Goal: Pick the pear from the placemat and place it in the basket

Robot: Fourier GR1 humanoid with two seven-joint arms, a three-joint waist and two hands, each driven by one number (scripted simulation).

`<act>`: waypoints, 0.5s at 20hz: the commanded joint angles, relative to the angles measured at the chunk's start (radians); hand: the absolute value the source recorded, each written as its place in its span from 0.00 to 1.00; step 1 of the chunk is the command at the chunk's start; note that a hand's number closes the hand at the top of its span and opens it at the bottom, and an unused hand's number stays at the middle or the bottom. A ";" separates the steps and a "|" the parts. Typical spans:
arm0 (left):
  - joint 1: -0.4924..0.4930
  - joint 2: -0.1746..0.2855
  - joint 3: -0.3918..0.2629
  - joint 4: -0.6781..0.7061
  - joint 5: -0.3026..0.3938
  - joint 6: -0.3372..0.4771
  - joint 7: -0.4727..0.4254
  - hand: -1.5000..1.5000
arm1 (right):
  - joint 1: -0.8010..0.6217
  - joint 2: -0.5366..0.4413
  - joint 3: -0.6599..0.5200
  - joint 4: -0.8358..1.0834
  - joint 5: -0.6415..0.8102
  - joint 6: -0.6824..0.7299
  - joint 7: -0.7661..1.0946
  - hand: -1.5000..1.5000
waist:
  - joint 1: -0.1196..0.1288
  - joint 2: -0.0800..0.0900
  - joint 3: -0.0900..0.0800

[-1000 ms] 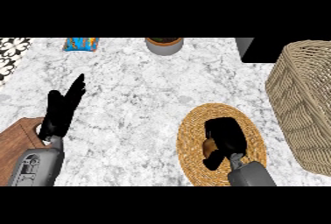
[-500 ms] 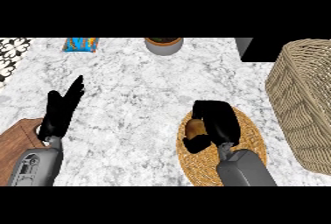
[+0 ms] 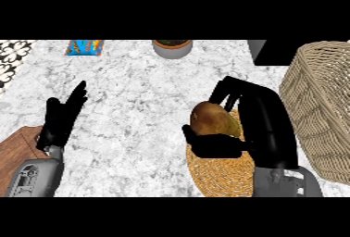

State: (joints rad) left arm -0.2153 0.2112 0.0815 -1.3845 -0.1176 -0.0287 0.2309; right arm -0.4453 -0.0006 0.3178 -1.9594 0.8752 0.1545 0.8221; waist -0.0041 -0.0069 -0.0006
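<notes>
A brown-green pear (image 3: 213, 120) sits in my right hand (image 3: 263, 127), whose thumb and fingers curl round it; the hand is raised close to the view, above the round woven placemat (image 3: 222, 173). The tall wicker basket (image 3: 321, 104) stands at the right edge, just right of that hand. My left hand (image 3: 63, 118) rests open at the left, fingers pointing up, away from all of these.
A wooden board (image 3: 17, 152) lies at the lower left under my left forearm. At the back stand a blue packet (image 3: 85, 47), a small pot (image 3: 171, 47) and a dark box (image 3: 277, 52). A patterned tile floor shows at the far left.
My right hand closed on the pear on the placemat and has lifted it up toward the view. The left hand has stayed still.
</notes>
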 commanded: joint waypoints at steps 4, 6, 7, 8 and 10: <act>0.010 -0.013 -0.005 0.004 -0.010 0.006 -0.027 0.50 | -0.314 -0.005 -0.214 -0.123 -0.073 0.196 0.241 1.00 | 0.004 0.004 0.000; 0.011 -0.036 -0.037 -0.065 -0.033 0.027 0.037 0.50 | -0.349 -0.002 -0.227 -0.093 -0.079 0.205 0.255 1.00 | 0.007 0.004 0.000; 0.030 -0.025 -0.021 -0.026 -0.027 0.017 -0.010 0.50 | -0.379 -0.014 -0.265 -0.147 -0.105 0.250 0.306 1.00 | 0.003 0.003 0.000; 0.020 -0.027 -0.022 -0.009 -0.024 0.011 -0.015 0.50 | -0.426 -0.053 -0.345 -0.083 -0.142 0.258 0.272 1.00 | 0.003 0.005 0.000; 0.001 0.014 0.020 -0.020 0.012 -0.023 0.016 0.50 | -0.495 -0.078 -0.368 -0.083 -0.139 0.280 0.311 1.00 | 0.003 0.003 0.000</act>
State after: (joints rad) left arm -0.2067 0.2019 0.0786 -1.3964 -0.1281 -0.0254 0.2272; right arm -0.8071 -0.0352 0.0489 -2.0558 0.7734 0.3307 1.0009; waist -0.0014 -0.0039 -0.0010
